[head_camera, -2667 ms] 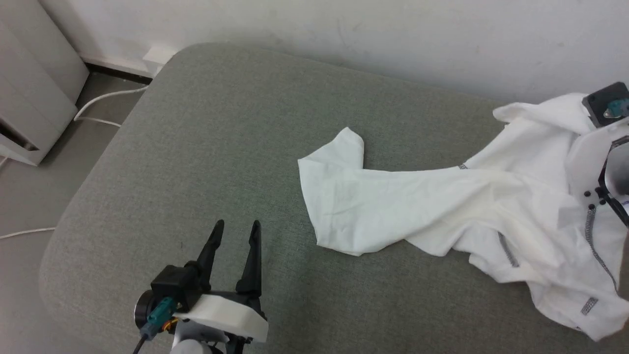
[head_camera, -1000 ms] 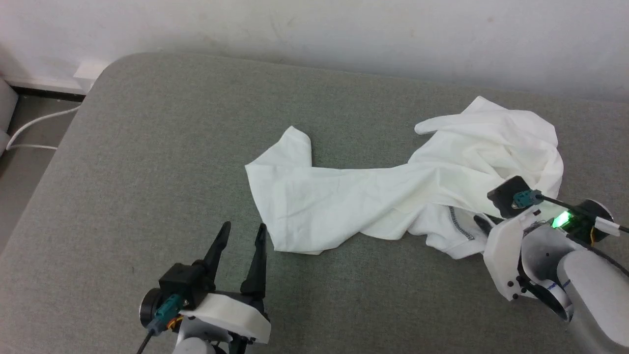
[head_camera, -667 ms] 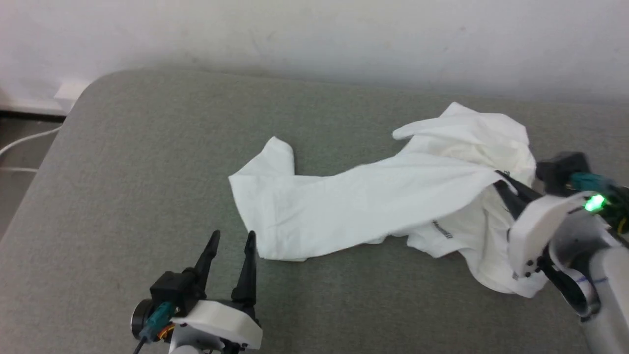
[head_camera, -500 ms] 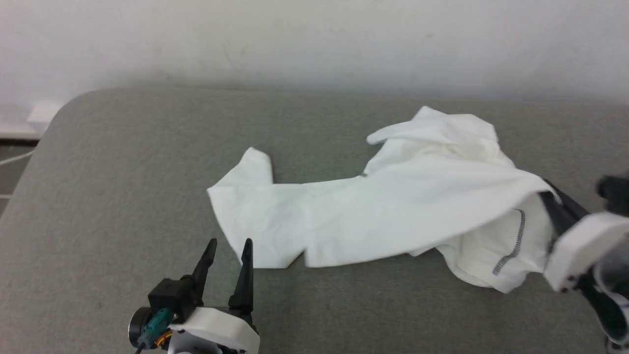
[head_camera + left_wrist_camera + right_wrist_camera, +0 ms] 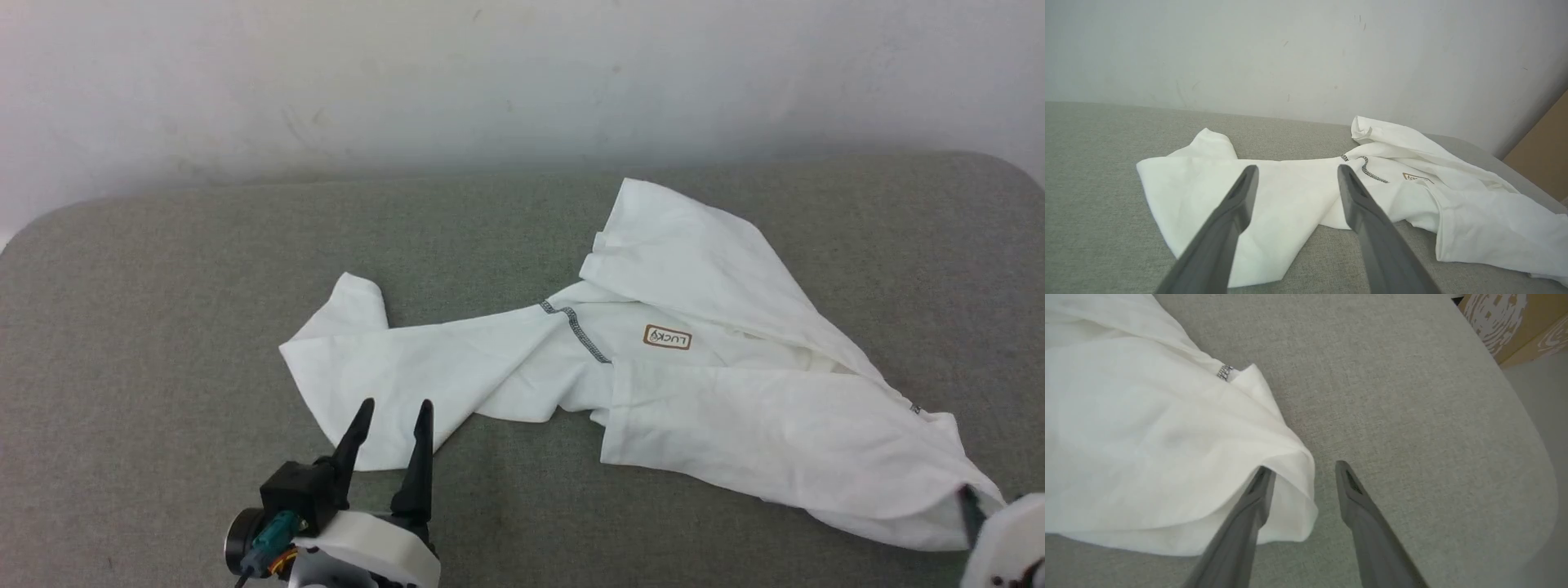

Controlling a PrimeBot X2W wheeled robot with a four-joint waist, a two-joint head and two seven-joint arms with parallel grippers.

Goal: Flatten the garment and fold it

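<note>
**Garment down, not flat — right jaws open, one finger still against the cloth**

Garment (image 5: 735, 425) is found lying on the grey cushion (image 5: 163, 327), centre to right, only partly spread. Chest patch (image 5: 667, 337) is shown face up, w/ the zigzag seam (image 5: 575, 327) just left of it. One sleeve (image 5: 408, 367) is stretched out toward the left. A large flap (image 5: 694, 261) is folded over the upper body on the far side. Wrinkles are noted across the near panel.

Left gripper (image 5: 395, 403): jaws are held wide w/ nothing btwn them, hovering by the near edge of the sleeve end. Contact w/ the cloth cannot be told.

Right gripper (image 5: 1304, 468): jaws are parted and no pinch is seen. A hem corner (image 5: 1294, 490) is draped against one finger and lies partly in the gap. The other finger is clear of cloth, over bare cushion.

Stage is judged as flattening; folding is not begun.

Risks:
- The hem corner could be snagged by the right finger if the arm is drawn off sideways — the panel would be dragged and creased.
- Fabric looks thin. Two layers may be picked at once, esp. at the flap, so it would not be opened out.
- The garment's right end is laid toward the cushion's rounded edge (image 5: 1531, 428); an outward tug could send it over.
- If folding is started w/ flap and sleeve uncorrected, creases would be locked in.
</note>
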